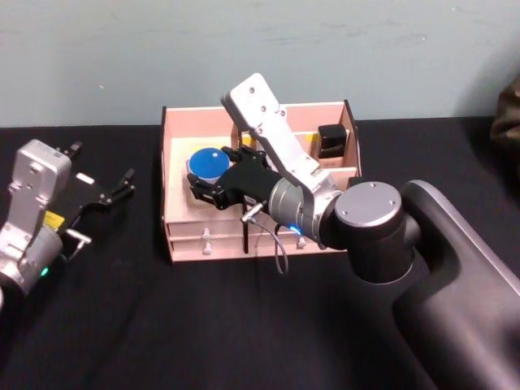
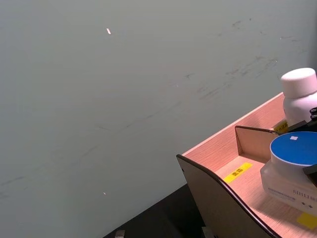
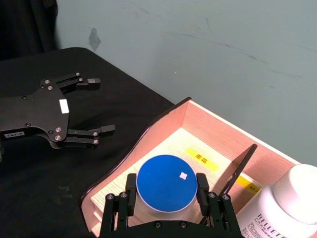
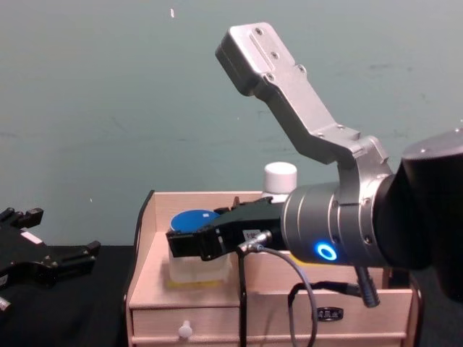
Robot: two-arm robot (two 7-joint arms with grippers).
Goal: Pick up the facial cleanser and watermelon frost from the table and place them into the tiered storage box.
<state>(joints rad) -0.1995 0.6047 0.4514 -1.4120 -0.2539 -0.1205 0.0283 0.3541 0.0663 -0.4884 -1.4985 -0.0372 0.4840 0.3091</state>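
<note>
Right gripper (image 3: 166, 196): clamped on blue-lidded jar (image 3: 166, 182), inside tiered storage box (image 1: 175, 236), left compartment.
Left gripper (image 1: 106, 185): open, idle, far left.
Remaining: release.

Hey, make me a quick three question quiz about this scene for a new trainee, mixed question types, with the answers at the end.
1. True or false: the right claw has its fingers on either side of the blue-lidded jar.
2. Multiple choice: where is that jar? A) on the black table B) in the front left compartment of the tiered storage box C) in the left claw
3. Short answer: what stands just to the right of the jar in the box?

Key:
1. True.
2. B.
3. A white bottle with a white cap.
</note>
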